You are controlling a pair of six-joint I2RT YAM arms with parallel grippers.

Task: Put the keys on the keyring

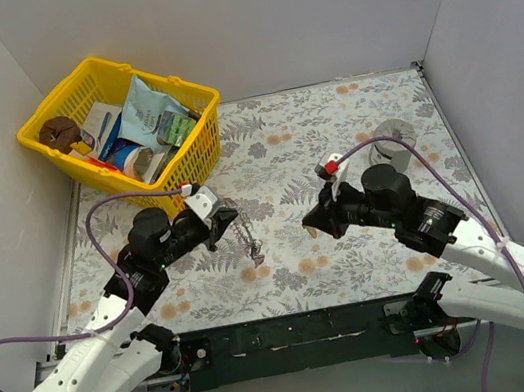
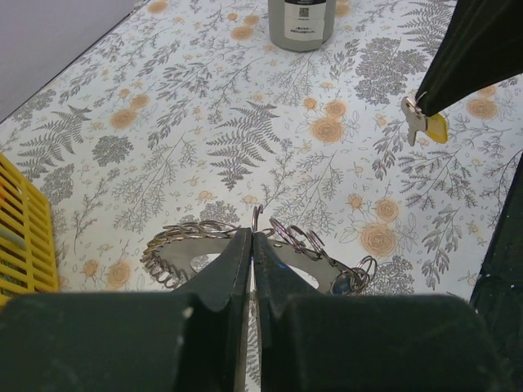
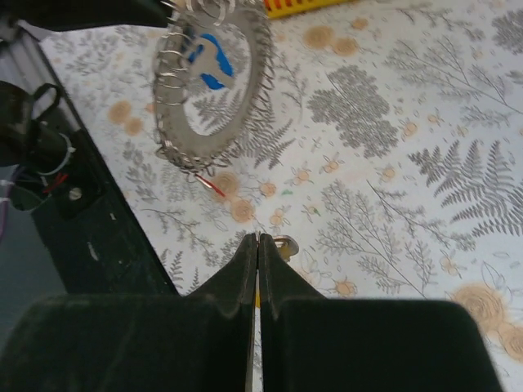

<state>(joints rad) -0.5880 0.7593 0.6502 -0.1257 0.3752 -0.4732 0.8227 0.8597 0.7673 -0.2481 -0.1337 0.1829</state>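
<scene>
My left gripper [image 1: 217,216] is shut on the rim of the keyring [image 1: 237,226], a flat silvery ring edged with small wire loops, and holds it above the table. In the left wrist view the keyring [image 2: 188,249] spreads to both sides of the gripper [image 2: 252,235]. In the right wrist view the keyring [image 3: 214,90] carries a blue key [image 3: 208,61] and a red key [image 3: 209,184] dangling below. My right gripper [image 1: 312,223] is shut on a yellow-headed key [image 3: 284,245], also seen in the left wrist view [image 2: 425,124], a short way right of the ring.
A yellow basket [image 1: 117,120] full of packets stands at the back left, its edge near the left gripper [image 2: 20,237]. A grey metal cylinder [image 1: 396,137] stands at the right rear, also in the left wrist view [image 2: 302,23]. White walls enclose the floral table.
</scene>
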